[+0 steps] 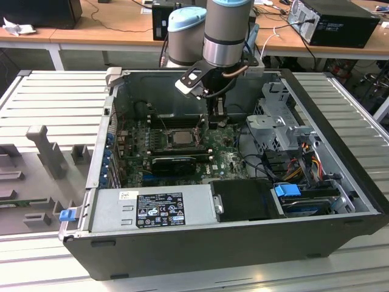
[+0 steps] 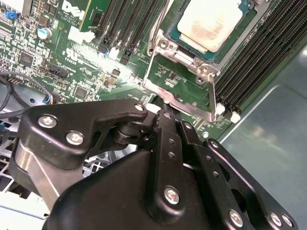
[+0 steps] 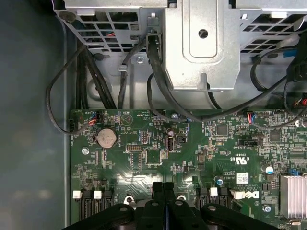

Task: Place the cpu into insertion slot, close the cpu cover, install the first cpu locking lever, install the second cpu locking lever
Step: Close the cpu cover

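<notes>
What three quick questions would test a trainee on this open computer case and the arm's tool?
1. True or false: the cpu already lies in the insertion slot.
2. In the exterior view, on which side of the cpu is the tool? A: the exterior view's left. B: the exterior view's right.
3. What colour is the circuit board?
Key: 1 true; 2 B; 3 green.
</notes>
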Available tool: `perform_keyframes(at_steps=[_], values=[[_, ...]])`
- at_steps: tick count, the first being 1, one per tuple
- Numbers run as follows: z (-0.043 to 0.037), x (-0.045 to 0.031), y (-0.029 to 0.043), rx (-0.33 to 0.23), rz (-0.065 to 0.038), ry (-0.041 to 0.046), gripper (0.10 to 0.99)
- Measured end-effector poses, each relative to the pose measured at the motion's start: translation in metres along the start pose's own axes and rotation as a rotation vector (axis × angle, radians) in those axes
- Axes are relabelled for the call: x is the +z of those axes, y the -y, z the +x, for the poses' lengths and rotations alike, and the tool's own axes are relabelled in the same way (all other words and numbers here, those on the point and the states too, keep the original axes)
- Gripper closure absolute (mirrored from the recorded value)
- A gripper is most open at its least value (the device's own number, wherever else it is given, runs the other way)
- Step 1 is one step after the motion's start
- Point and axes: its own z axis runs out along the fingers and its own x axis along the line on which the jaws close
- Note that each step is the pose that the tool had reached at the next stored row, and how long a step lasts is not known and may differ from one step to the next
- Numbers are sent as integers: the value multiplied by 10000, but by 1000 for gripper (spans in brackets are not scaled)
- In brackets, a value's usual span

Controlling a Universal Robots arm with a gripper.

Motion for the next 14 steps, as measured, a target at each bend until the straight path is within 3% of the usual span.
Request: perform_keyframes(at_steps=[14], values=[[-1,0,110,1,1,2,980]])
